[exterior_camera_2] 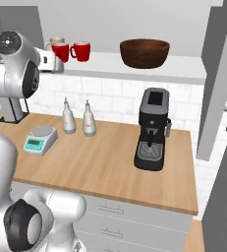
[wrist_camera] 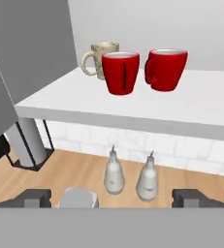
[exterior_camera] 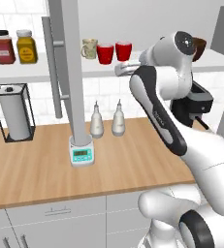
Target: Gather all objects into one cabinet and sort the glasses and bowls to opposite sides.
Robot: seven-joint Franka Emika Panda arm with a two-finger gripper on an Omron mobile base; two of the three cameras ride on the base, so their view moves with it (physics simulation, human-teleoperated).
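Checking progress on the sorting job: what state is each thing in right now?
Grey cabinet door: swung open.
Two glossy red cups: upright, side by side on the shelf's left.
Beige patterned mug: upright, behind the left cup.
Dark brown wooden bowl: upright, on the shelf's right.
Gripper: open, empty.

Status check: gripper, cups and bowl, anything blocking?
Gripper open, empty, facing the shelf. Two glossy red cups and beige patterned mug grouped left in cabinet; dark brown wooden bowl right. Nothing blocking.
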